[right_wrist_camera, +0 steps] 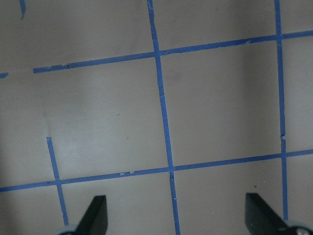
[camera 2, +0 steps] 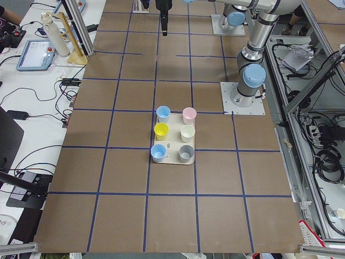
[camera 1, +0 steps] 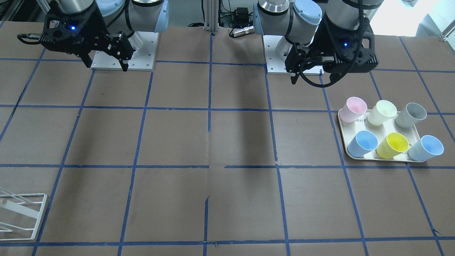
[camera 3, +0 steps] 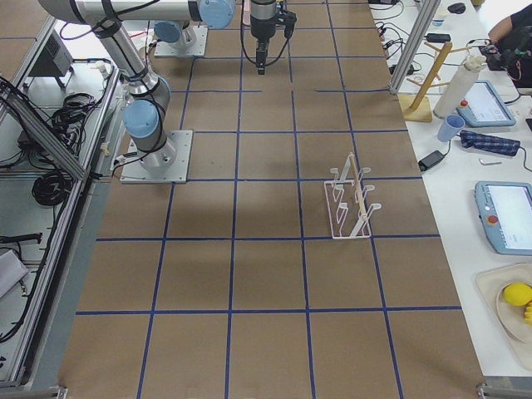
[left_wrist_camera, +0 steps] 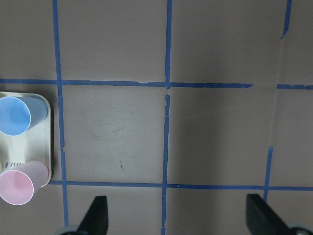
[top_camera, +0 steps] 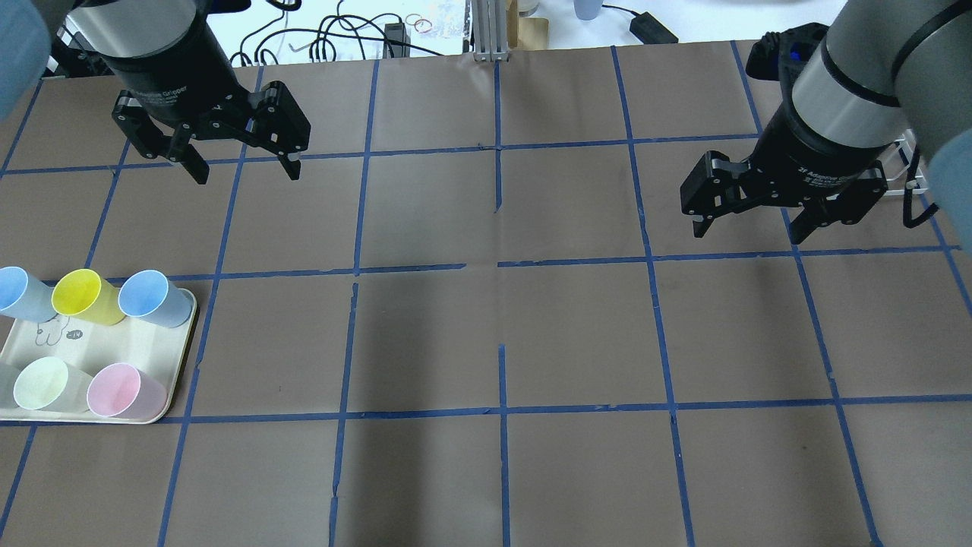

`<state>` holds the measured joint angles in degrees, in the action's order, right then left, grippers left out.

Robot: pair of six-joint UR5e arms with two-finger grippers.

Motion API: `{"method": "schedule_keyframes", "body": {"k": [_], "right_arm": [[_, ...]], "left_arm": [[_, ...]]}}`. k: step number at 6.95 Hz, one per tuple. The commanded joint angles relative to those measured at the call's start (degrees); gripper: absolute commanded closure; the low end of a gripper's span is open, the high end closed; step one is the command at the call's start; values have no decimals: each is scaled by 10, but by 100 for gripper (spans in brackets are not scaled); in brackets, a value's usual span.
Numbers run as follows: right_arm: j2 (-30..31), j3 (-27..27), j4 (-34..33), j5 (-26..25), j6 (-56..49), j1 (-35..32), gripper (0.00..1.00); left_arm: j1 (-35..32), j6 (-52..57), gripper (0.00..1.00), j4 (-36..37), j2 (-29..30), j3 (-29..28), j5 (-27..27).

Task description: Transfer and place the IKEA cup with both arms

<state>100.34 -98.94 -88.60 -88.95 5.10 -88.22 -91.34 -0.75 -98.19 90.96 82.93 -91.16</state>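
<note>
The bright yellow IKEA cup (camera 1: 392, 145) stands upright in the tray's (camera 1: 342, 128) row far from the robot, between two blue cups; it also shows in the overhead view (top_camera: 85, 296) and the left side view (camera 2: 161, 130). My left gripper (top_camera: 244, 169) hangs open and empty above the table, away from the tray as the overhead view shows; it also shows in the front view (camera 1: 302, 73). My right gripper (top_camera: 748, 232) is open and empty over the table's other half, and shows in the front view (camera 1: 106, 67). The yellow cup is outside both wrist views.
On the tray also stand a pink cup (camera 1: 354, 108), a pale cream cup (camera 1: 383, 111), a grey cup (camera 1: 411, 114) and two blue cups (camera 1: 363, 142). A white wire rack (camera 1: 21, 213) sits on the right arm's side. Brown table with blue tape grid.
</note>
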Motion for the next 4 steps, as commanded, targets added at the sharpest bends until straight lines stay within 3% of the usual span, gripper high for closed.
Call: {"method": "schedule_keyframes", "body": {"k": [1, 3, 4], "right_arm": [[1, 2, 1, 0, 0, 2, 0], [2, 2, 2, 0, 0, 2, 0], [2, 2, -1, 1, 0, 2, 0]], "left_arm": [[20, 36, 0, 19, -9, 21, 2], [25, 40, 0, 114, -21, 59, -1], [25, 37, 0, 125, -24, 57, -2]]}}
